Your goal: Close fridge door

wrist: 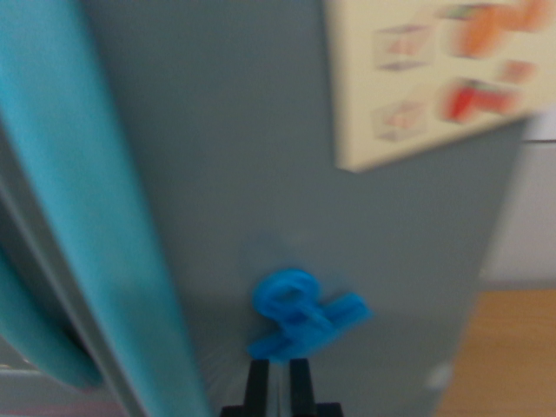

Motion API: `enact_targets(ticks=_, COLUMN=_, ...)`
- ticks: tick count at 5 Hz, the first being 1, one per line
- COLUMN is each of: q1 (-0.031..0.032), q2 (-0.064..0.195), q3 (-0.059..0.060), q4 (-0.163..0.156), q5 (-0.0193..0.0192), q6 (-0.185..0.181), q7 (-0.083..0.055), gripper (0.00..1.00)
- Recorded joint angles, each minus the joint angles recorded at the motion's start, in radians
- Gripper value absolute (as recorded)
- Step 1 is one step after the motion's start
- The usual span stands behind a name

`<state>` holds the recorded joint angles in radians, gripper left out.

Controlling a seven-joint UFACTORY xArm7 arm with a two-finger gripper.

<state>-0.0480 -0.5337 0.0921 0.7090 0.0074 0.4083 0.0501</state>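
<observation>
The fridge door (287, 174) fills nearly everything ahead of the tool (278, 378), a broad grey panel standing directly in front of it and reaching up and off to both sides. The whole view is smeared, so fine detail is hard to trust. On the wrist view's left of the tool runs a teal strip (95, 217), slanting from the top corner down toward the bottom; it looks like the door's edge or trim, and beyond it sits a darker gap, which I'd take to mean the door is not yet flush with the cabinet, though I can't be sure. Up and to the wrist view's right of the tool hangs a cream sheet (426, 78) with red and orange drawings, stuck to the door. Low and further right, past the door's edge, is a patch of wooden floor (512, 347). Just above the tool's tips, touching or almost touching them, sits a small bright blue magnet (304, 321) on the door. The tool's two black prongs stand narrow and close together with a thin gap between, holding nothing. My guess is the push is under way, with the last stretch of swing left to do
</observation>
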Motion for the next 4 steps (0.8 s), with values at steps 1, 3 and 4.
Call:
enact_targets(ticks=1, q1=0.0000, q2=0.067, q3=0.029, q4=0.051, q5=0.0000, q6=0.000, q7=0.000, gripper=1.00)
enact_targets(ticks=3, q1=0.0000, q2=0.116, q3=0.047, q4=0.100, q5=0.0000, q6=-0.001, q7=0.000, gripper=1.00)
enact_targets(ticks=4, q1=0.0000, q2=0.116, q3=0.047, q4=0.100, q5=0.0000, q6=-0.001, q7=0.000, gripper=1.00)
